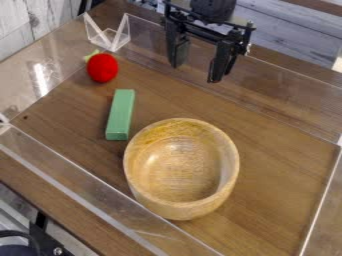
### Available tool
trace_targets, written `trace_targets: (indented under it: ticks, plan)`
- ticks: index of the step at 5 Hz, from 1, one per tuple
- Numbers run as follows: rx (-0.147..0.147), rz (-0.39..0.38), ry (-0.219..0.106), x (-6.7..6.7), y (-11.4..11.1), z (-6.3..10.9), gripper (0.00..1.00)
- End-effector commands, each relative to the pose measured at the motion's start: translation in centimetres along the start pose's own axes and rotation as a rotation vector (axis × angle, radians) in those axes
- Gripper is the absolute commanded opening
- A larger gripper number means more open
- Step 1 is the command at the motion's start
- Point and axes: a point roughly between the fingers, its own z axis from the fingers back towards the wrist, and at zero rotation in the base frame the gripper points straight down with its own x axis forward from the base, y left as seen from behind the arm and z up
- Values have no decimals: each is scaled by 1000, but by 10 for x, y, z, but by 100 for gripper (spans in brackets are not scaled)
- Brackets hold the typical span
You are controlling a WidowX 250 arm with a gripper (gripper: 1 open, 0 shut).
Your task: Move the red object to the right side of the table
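Above the far part of the table (pixel 281 155), we have the gripper (pixel 199 78) hanging down from the top of the view, its black fingers spread well apart with nothing between them. The fingertips point downward, and we cannot tell how high they hang over the wood. Off to the left of the gripper as we look, well apart from it, sits the red fruit (pixel 103 68), round and bright, with a bit of green at its upper edge. It lies near the upper left corner of the table, close to the clear wall (pixel 38 90) on that side. Just beyond it we see a small white wire-like thing (pixel 110 35), pale and angular, which we cannot make out well. Nearer to us than the fruit lies the green block (pixel 120 114), long and narrow, its length running roughly toward us. Just beside the block, lower in the view, rests the bowl (pixel 182 168), light wood, round and upright, its open side up. We can see down to its inner floor, where nothing lies. The tabletop around them all is brown wood grain.
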Motion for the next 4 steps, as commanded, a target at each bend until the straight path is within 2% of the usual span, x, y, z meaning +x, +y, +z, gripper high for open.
trace_targets:
  ticks: [1, 2, 4]
  plan:
    - [0, -3, 9, 0, 23, 0, 100]
    - [1, -4, 12, 0, 51, 2, 100]
    - [3, 59, 10, -11, 77, -9, 100]
